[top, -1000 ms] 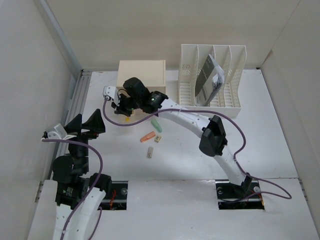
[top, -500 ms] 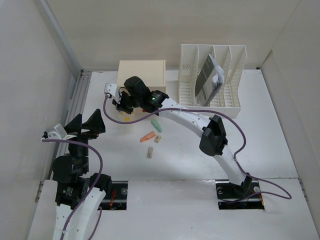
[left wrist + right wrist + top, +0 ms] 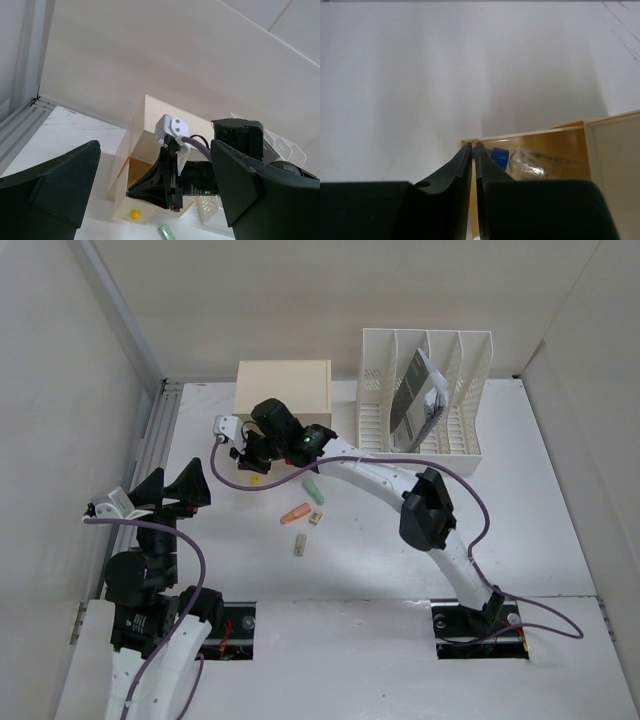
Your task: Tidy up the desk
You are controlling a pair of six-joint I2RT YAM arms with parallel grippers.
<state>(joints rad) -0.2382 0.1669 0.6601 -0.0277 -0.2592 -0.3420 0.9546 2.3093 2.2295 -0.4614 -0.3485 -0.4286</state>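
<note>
Top external: 1 desk [image 3: 540, 500] (rack [image 3: 375, 390] x1)

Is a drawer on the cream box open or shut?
Open. The right wrist view looks into the drawer, with a blue item and clear wrapping inside.

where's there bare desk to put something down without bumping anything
Widest bare stretch: the desk right of the right arm, between the file rack and the near edge. Smaller patch: far-left corner beside the drawer box. Crowded: in front of that box, around the right pincer, green piece and orange piece.
</note>
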